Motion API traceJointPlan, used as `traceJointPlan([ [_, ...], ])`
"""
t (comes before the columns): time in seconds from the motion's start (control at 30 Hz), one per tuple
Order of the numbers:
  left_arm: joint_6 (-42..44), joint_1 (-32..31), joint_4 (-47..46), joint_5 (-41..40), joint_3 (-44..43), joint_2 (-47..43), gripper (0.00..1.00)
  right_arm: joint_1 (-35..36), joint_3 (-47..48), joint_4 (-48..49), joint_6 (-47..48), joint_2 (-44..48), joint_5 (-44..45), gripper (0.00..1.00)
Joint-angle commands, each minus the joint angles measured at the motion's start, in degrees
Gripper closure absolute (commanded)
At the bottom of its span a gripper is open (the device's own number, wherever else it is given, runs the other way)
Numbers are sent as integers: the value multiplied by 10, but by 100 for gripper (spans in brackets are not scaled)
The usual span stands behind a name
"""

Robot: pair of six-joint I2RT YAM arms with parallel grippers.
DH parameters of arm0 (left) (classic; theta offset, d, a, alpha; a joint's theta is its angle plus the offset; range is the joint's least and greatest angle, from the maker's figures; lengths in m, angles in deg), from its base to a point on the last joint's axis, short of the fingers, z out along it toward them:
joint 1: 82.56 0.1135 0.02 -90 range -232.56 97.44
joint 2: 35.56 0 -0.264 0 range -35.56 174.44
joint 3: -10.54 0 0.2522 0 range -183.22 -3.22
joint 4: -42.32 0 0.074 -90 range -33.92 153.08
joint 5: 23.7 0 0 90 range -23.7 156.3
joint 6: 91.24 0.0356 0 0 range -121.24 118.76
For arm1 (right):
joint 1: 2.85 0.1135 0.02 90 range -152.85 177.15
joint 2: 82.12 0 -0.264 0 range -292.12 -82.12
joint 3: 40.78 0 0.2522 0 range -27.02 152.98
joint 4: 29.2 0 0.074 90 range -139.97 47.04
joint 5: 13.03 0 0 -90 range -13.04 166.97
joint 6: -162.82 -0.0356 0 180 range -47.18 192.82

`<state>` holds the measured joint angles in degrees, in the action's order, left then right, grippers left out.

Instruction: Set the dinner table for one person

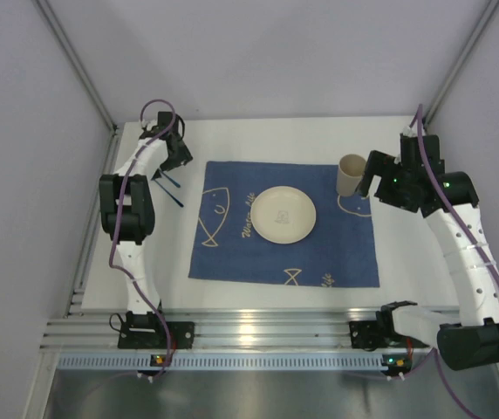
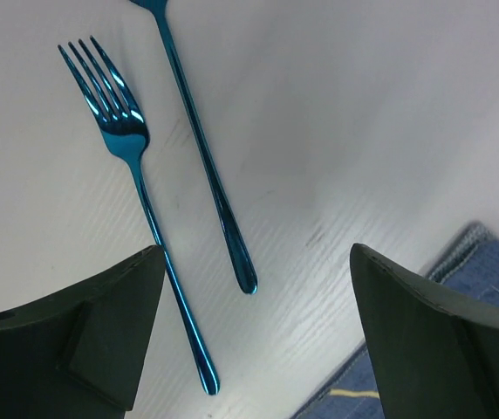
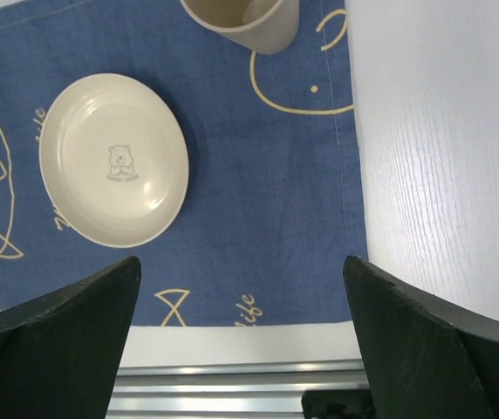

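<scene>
Dinner-table surface (image 1: 399, 262) fills the top view beneath both arms, bearing mat (image 1: 267, 262), plate (image 1: 283, 214) and cup (image 1: 351, 175). Left wrist: left tool (image 2: 256, 253) gapes wide, empty, over fork (image 2: 136, 148); flat and thin, it may skid into the neighbouring utensil (image 2: 201, 148). Right wrist: right tool (image 3: 241, 266) wide, empty, above mat.

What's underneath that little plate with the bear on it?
The plate lies on the blue mat, which lies on the white table. The plate covers part of the mat's print, so what's drawn there can't be seen.
</scene>
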<state>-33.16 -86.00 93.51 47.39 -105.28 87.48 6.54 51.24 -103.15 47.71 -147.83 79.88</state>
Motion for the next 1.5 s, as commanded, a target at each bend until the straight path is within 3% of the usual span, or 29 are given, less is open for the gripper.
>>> traceJointPlan([
  [0.0, -8, 23, -26, -5, -40, 16, 9, 4, -10, -22, 8, 17, 9, 0],
  [0.23, 31, 46, -39, 6, -88, 69, 13, 4, -37, -20, 5, 9, 20, 0],
  [0.4, 40, 63, -67, 36, -98, 92, 29, 4, -29, -17, 3, -19, 25, 0],
  [0.7, 23, 89, -78, 54, -137, 144, 39, 3, 0, -20, 8, -71, 39, 1],
  [0.8, 29, 90, -84, 63, -146, 162, 51, 3, 5, -20, 8, -85, 43, 1],
  [0.83, 31, 90, -83, 66, -152, 167, 60, 3, 6, -20, 9, -87, 44, 1],
  [1.0, 24, 91, -67, 74, -155, 191, 83, 3, 17, -21, 11, -107, 49, 1],
  [1.07, 18, 91, -67, 70, -147, 193, 98, 3, 22, -21, 13, -116, 52, 1],
  [1.27, 24, 91, -71, 98, -141, 188, 100, 3, 30, -18, 19, -131, 50, 1],
  [1.47, 18, 73, -117, 157, -81, 116, 100, 4, 44, -5, 30, -131, 47, 1],
])
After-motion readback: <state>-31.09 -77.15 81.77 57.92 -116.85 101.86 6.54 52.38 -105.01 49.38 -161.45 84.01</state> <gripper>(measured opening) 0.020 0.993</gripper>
